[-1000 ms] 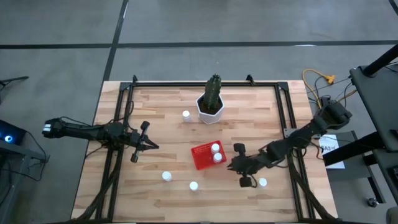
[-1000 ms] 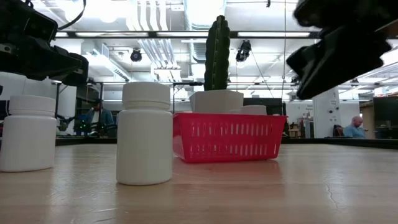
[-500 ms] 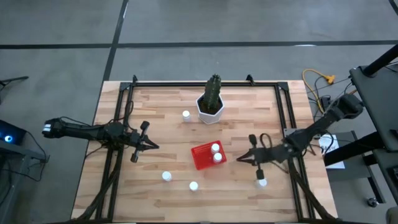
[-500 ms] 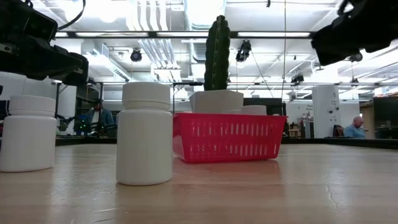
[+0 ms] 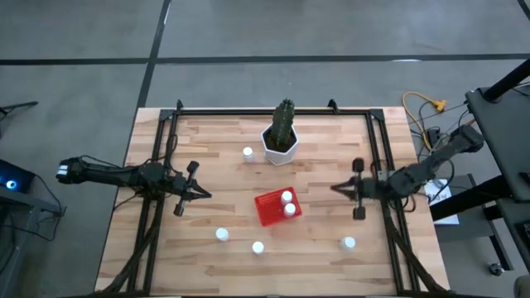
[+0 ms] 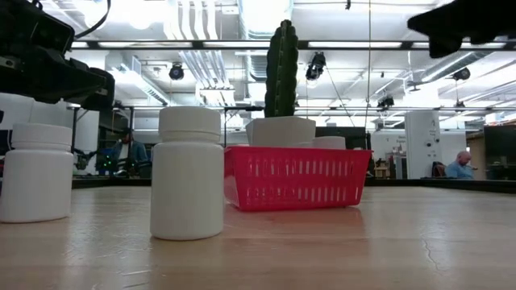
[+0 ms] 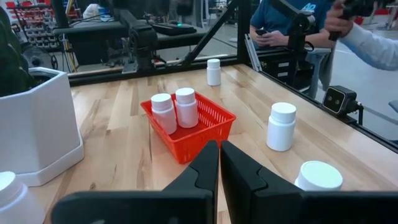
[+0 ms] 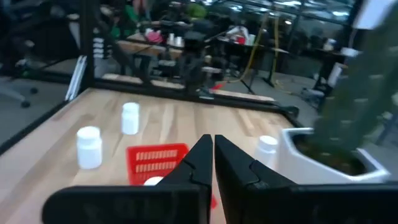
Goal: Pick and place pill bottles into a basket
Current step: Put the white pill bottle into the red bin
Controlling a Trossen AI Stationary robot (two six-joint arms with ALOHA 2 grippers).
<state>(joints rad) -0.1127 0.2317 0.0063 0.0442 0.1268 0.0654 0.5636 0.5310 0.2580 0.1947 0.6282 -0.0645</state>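
Note:
The red basket [image 5: 272, 209] sits mid-table with two pill bottles [image 5: 288, 203] standing in it. More white pill bottles stand loose on the wood: one near the pot [image 5: 248, 152], two near the front edge [image 5: 221, 234] [image 5: 257, 247], and one at the front right [image 5: 349, 243]. My left gripper [image 5: 203, 195] hovers shut and level, left of the basket; its fingers [image 7: 219, 155] hold nothing. My right gripper [image 5: 334, 187] hangs shut and level, right of the basket, above the table, its fingers [image 8: 211, 149] pointing at the basket [image 8: 155, 158].
A white hexagonal pot with a green cactus [image 5: 281, 139] stands at the far middle of the table. Black frame rails [image 5: 377, 157] run along the left, right and far sides. People [image 7: 298, 25] are in the room beyond the table.
My right gripper has drawn back from beside the basket toward the table's right edge and somewhat toward the far edge, rising as it went and tipping from a downward slant to level. The bottles and the basket have stayed where they were.

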